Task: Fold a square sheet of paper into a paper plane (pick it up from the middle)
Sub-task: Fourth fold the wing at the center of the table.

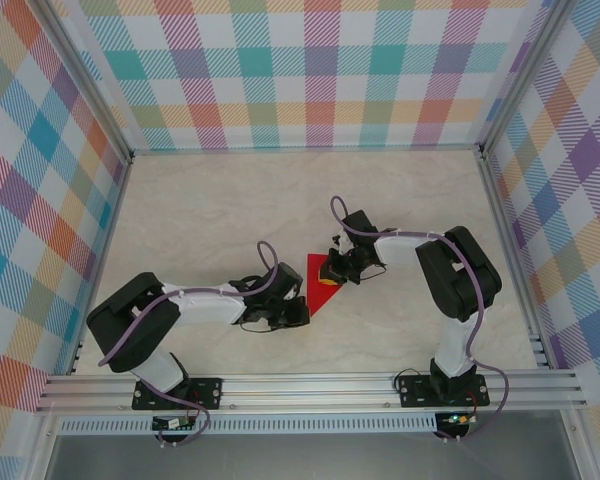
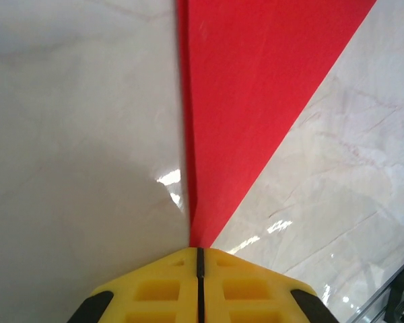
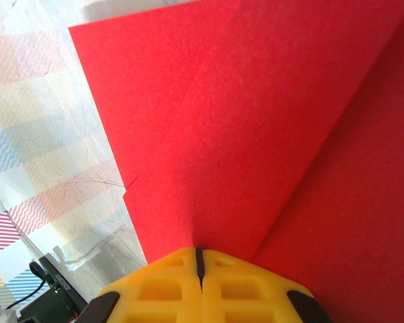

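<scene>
The red sheet of paper lies folded into a pointed wedge at the table's middle, between the two arms. My left gripper is at its near tip. In the left wrist view the yellow fingers are shut, and the paper's narrow point runs right into their seam. My right gripper sits on the wedge's wider far part. In the right wrist view its jaws are shut, with their tips pressed down on the layered red paper.
The table is pale marble-patterned, fenced by aluminium rails and checked cloth walls. A rail carrying both arm bases runs along the near edge. Open tabletop lies behind and to the left of the paper.
</scene>
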{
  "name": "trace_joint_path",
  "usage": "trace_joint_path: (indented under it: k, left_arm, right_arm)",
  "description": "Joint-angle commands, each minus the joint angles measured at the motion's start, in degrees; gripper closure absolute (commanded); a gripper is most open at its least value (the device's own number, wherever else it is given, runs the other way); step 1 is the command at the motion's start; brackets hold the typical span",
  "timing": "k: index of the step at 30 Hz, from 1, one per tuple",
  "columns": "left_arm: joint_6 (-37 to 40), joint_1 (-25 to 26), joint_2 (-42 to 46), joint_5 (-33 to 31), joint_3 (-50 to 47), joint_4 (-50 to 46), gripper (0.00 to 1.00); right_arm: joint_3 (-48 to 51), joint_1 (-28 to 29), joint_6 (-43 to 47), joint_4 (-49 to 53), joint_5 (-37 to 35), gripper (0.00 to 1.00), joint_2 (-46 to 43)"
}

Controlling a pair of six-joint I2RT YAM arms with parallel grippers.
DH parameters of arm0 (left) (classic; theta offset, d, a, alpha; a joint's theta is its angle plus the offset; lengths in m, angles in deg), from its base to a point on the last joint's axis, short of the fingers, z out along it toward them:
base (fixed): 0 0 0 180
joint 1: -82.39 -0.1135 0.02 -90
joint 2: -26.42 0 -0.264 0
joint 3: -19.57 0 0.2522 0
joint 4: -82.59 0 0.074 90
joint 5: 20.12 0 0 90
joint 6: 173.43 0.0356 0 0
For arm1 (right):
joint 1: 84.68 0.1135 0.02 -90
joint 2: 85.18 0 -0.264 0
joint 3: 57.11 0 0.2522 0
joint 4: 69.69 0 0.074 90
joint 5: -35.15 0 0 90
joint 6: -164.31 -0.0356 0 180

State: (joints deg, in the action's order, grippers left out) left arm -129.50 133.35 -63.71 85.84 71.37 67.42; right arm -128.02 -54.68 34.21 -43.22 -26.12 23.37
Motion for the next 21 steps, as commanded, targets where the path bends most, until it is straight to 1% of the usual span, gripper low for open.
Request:
trace_joint_path:
  k: [1,7,9,11,21]
  left_arm:
    - [0.0,1.2,2.1,0.1,-0.6,-7.2,0.92]
    - [-0.6,1.2,9.4,-8.3,1.8,-7.0,0.92]
    - [-1.0,1.1,9.9,-9.6,2.0,-5.3,0.92]
    - [-1.0,1.0,9.1,-10.0,2.5,-4.0,0.92]
    - [-0.8,0.2,0.3,-6.7,5.6,1.4,0.94]
  right_arm:
    - [3.4,0.2,-0.9,7.5,-14.5,0.96,6.6]
    - [3.6,0.2,-1.0,7.2,-14.4,0.96,6.4]
    - [3.6,0.2,-0.9,7.1,-14.2,0.96,6.5]
    - [3.6,0.2,-0.9,7.0,-14.1,0.96,6.5]
    - [3.5,0.2,-0.6,5.9,-12.6,0.96,5.9]
